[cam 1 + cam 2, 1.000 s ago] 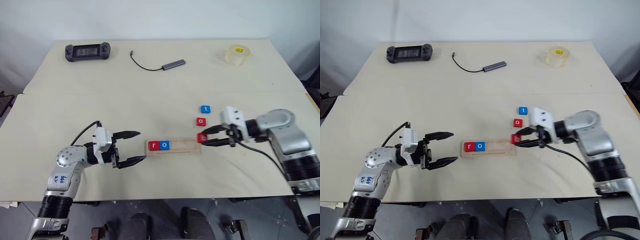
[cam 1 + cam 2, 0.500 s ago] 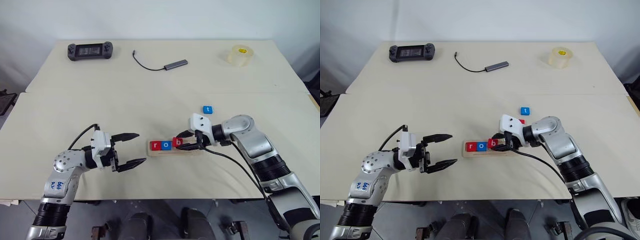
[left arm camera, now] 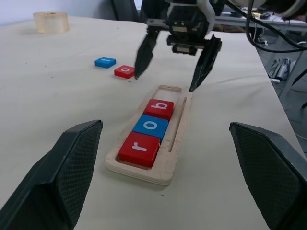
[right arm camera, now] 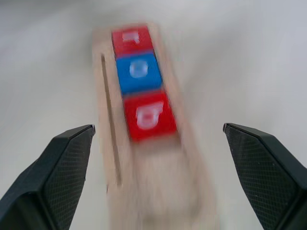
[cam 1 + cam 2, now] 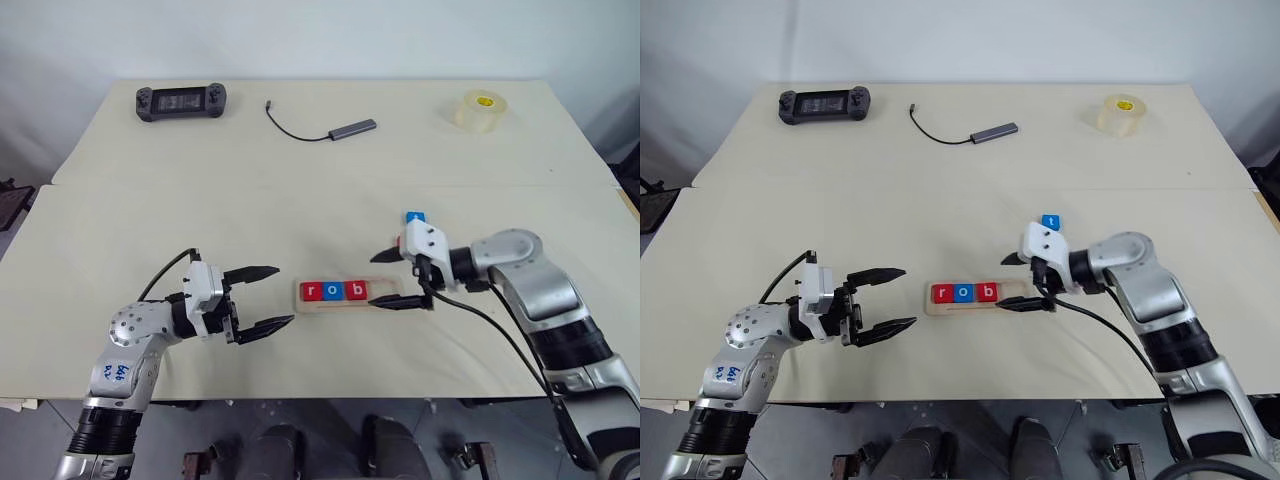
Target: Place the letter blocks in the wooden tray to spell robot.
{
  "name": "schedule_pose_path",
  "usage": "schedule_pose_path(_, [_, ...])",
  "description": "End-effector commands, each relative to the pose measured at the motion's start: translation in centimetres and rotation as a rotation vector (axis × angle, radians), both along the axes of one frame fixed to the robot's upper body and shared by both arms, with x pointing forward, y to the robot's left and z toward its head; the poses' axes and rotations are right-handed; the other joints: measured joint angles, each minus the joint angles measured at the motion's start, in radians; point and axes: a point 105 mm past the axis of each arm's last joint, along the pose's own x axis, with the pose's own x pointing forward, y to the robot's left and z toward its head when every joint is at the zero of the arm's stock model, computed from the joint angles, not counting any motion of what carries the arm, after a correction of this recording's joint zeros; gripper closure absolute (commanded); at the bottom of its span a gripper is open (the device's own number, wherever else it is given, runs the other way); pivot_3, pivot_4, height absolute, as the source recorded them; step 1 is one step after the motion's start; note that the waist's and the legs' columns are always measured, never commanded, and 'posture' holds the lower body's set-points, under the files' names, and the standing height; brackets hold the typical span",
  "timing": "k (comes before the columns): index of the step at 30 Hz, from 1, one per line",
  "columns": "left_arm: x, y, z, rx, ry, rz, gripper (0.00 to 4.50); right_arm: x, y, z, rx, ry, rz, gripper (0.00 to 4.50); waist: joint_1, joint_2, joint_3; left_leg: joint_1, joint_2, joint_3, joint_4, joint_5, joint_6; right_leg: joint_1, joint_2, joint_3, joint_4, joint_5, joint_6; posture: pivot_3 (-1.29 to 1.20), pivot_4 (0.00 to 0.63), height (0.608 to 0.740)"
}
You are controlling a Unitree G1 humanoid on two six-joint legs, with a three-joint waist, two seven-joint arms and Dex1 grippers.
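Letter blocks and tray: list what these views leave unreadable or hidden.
- Red o block: in the head views, mostly hidden behind the right gripper.
- Blue t block: letter too small in the left wrist view.
- Wooden tray: blurred in the right wrist view; letters on its blocks smeared.

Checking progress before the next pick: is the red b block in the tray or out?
In: red b block lies in the wooden tray beside the o.

I'm seeing my right gripper (image 5: 400, 279) with its black fingers wide apart, clear of the red square b tile (image 5: 355, 291), which is now sitting free in the long pale-wood tray (image 5: 385, 291), ahead of those fingertips, no longer pinched.
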Motion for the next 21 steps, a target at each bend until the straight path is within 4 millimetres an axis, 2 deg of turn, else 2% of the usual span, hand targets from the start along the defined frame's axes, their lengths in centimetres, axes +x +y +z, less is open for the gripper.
schedule_pose_path(1, [-0.3,-0.3,0.6,-0.006,-0.028,-0.012,0.00,0.3,-0.6,0.7,0.021,-0.041,-0.044,0.95,-0.002,0.000,0.000,0.000,0.000,0.000,0.000,0.000,0.000,0.000,0.000,0.000,0.000,0.000,0.000,0.00,0.150,0.740])
schedule_pose_path(4, [-0.3,-0.3,0.6,-0.006,-0.027,-0.013,0.00,0.6,-0.5,0.2,0.009,-0.045,-0.056,1.97,-0.006,0.000,0.000,0.001,0.001,0.001,0.000,0.000,0.000,0.000,0.001,0.001,0.001,0.000,0.000,0.00,0.150,0.740])
schedule_pose_path(11, [-0.3,-0.3,0.7,-0.003,-0.029,-0.010,0.00,0.8,1.0,-0.4,0.008,-0.043,-0.030,4.41,-0.003,0.000,0.000,0.001,0.001,0.001,0.000,0.000,0.000,0.000,0.001,0.001,0.000,0.000,0.000,0.00,0.150,0.740])
schedule_pose_path(17, [-0.3,-0.3,0.7,-0.006,-0.032,-0.005,0.00,1.0,2.0,-0.7,0.010,-0.056,-0.010,4.46,-0.002,0.000,0.000,0.001,0.001,0.001,0.000,0.000,0.000,0.000,0.000,0.001,0.000,0.000,0.000,0.00,0.150,0.740])
schedule_pose_path(21, [-0.2,-0.5,0.7,-0.011,-0.033,-0.004,0.00,0.8,2.5,0.1,0.036,-0.060,0.002,4.46,-0.002,0.000,0.000,0.001,0.001,0.001,0.000,0.000,0.000,0.000,0.000,0.001,0.000,0.000,0.000,0.00,0.150,0.740])
